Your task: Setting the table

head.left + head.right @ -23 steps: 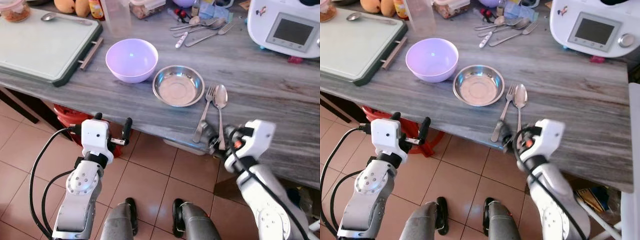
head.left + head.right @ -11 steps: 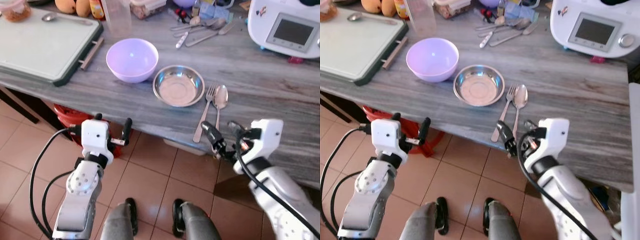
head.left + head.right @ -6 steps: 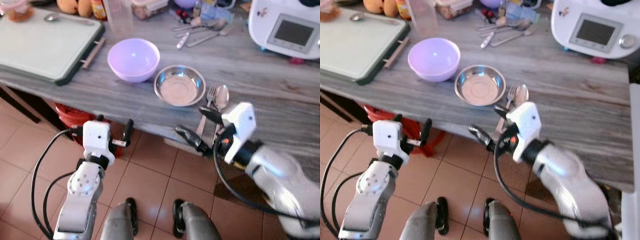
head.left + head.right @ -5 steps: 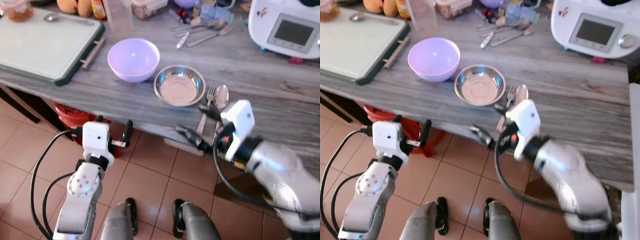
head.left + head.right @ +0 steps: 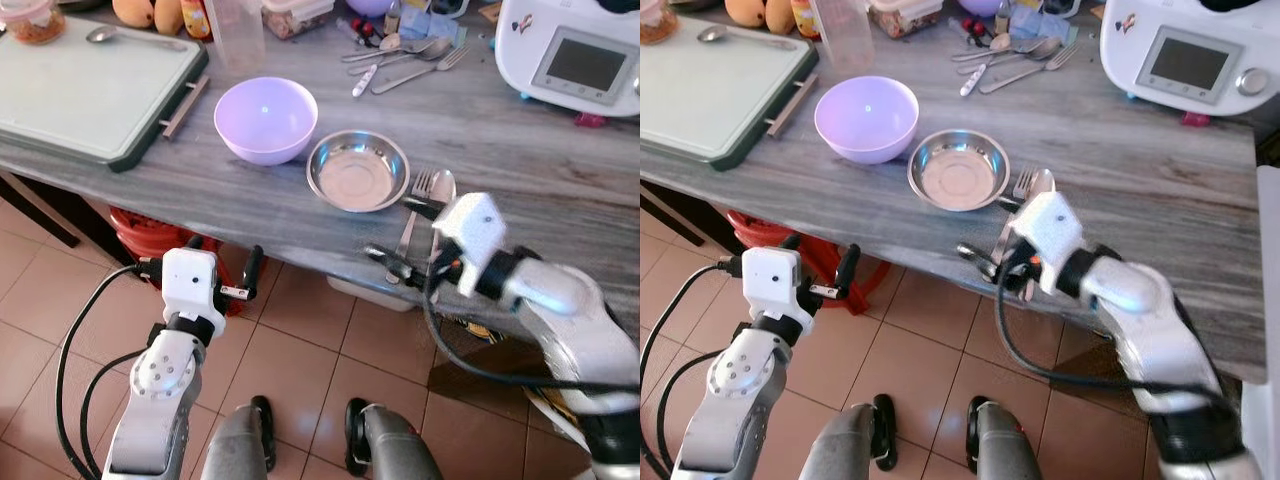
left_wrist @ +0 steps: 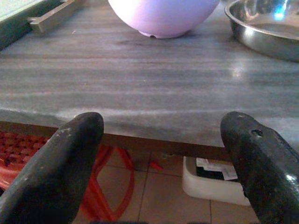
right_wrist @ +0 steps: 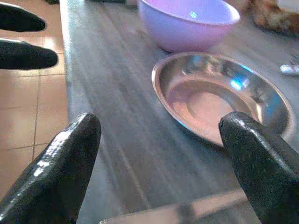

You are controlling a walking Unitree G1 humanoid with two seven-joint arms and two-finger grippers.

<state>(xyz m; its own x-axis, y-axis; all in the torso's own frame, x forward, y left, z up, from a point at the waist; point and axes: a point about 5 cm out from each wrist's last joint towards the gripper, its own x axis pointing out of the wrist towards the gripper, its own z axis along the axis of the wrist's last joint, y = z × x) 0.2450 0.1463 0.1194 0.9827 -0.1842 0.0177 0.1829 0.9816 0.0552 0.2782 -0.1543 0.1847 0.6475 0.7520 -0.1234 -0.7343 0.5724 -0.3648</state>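
A lilac bowl (image 5: 265,118) and a shallow steel dish (image 5: 357,170) sit side by side near the front edge of the grey wooden table (image 5: 520,170). To the right of the dish lie a fork (image 5: 421,186) and a spoon (image 5: 443,186), their handles partly hidden by my right gripper (image 5: 400,234). It hovers open over the table edge and points left, toward the dish (image 7: 219,98). My left gripper (image 5: 220,262) stands open and empty below the table edge, in front of the bowl (image 6: 163,14).
A green-rimmed cutting board (image 5: 90,90) with a spoon lies at the back left. A white kitchen appliance (image 5: 570,50) stands at the back right, with loose cutlery (image 5: 400,55) and jars to its left. Under the table are a red stool (image 5: 140,235) and a white box (image 6: 210,182).
My right gripper has moved in over the fork and spoon handles, turned to point left, and risen over the table edge beside the steel dish. The left arm has barely moved.
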